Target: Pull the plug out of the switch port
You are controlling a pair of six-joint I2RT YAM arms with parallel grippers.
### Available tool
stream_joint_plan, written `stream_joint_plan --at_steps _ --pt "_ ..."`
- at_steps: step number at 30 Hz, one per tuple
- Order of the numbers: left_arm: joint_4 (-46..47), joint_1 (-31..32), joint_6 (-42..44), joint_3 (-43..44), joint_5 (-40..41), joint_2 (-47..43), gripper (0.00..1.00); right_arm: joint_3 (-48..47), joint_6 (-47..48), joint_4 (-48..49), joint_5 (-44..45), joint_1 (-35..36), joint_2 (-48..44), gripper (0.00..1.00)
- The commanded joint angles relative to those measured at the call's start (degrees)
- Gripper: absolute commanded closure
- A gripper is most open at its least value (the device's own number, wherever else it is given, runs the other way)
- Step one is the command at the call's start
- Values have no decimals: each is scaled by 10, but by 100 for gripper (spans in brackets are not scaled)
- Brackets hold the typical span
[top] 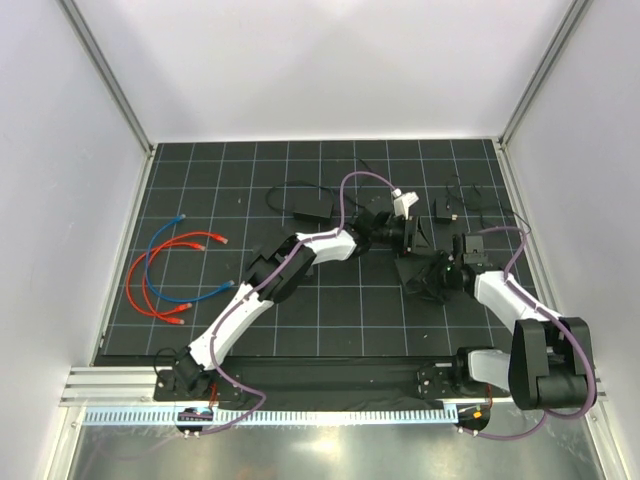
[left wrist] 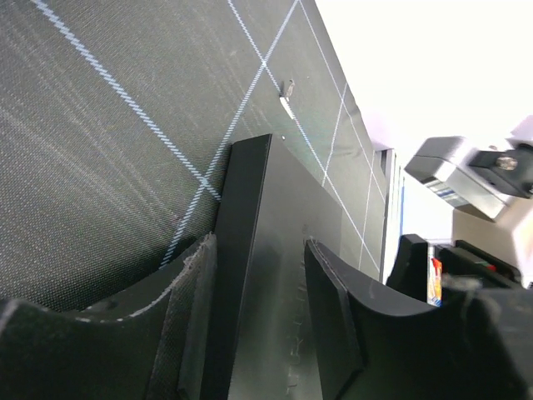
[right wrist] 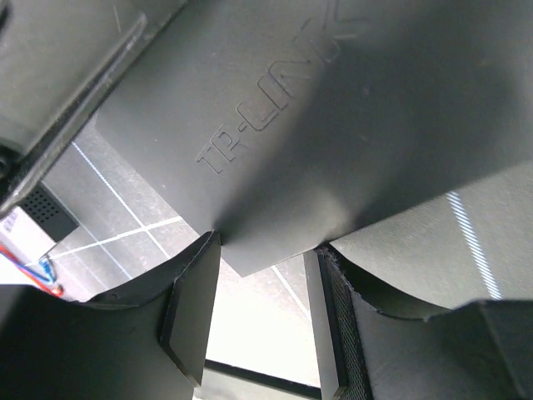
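Note:
The switch point(top: 418, 262) is a flat matte-black box at the mat's centre right, between my two grippers. In the left wrist view it point(left wrist: 287, 208) runs lengthwise between the fingers. My left gripper point(left wrist: 260, 242) point(top: 408, 236) is letting go of its two long sides. The right wrist view shows its lettered face point(right wrist: 291, 125), with one corner poking between the fingers. My right gripper point(right wrist: 266, 244) point(top: 434, 276) is shut on that corner, one fingertip on each edge. The plug and the row of ports are hidden in every view.
A black power brick point(top: 312, 208) with a thin cord lies behind the left arm. Red and blue cables point(top: 180, 270) curl at the mat's left. Thin black cords and a small black part point(top: 446, 210) sit at the back right. White walls enclose the mat on three sides.

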State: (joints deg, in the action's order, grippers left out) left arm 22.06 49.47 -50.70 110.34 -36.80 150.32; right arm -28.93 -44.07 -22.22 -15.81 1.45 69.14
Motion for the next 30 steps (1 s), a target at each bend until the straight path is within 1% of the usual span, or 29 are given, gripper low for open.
stream_joint_plan --at_steps 1,2,6,9,10,14,18,20,22,23,24,27,28,29,30 --pt "-26 15 6 19 -68 9 49 -16 0 69 7 6 33 49" --pt "-38 15 10 21 -69 9 49 -20 6 70 7 6 41 49" --pt "-36 8 15 17 -72 1 46 -29 14 86 14 6 69 49" --pt "-46 7 14 40 -99 8 45 -31 8 100 8 7 79 49" --pt "-50 7 16 59 -105 16 45 -32 7 103 8 8 84 48" --pt "-57 8 12 81 -132 30 44 -33 2 115 11 7 89 49" --pt "-61 7 15 81 -125 28 44 -32 -2 121 13 9 89 48" --pt "-76 4 23 77 -101 16 39 -30 0 121 15 8 85 48" --pt "-109 -2 50 77 -91 9 31 -26 0 121 21 10 80 48" --pt "-119 -4 57 80 -86 4 30 -24 2 121 23 11 78 48" --pt "-129 -9 62 83 -77 0 26 -22 2 123 22 10 78 48" --pt "-126 -23 68 67 -84 -21 19 -21 5 122 20 10 77 47" --pt "-115 -28 71 55 -78 -32 14 -17 7 121 15 10 74 47" --pt "-107 -31 72 43 -76 -41 10 -16 12 120 12 10 67 46" --pt "-102 -32 75 23 -74 -63 4 -14 14 117 10 10 51 45"
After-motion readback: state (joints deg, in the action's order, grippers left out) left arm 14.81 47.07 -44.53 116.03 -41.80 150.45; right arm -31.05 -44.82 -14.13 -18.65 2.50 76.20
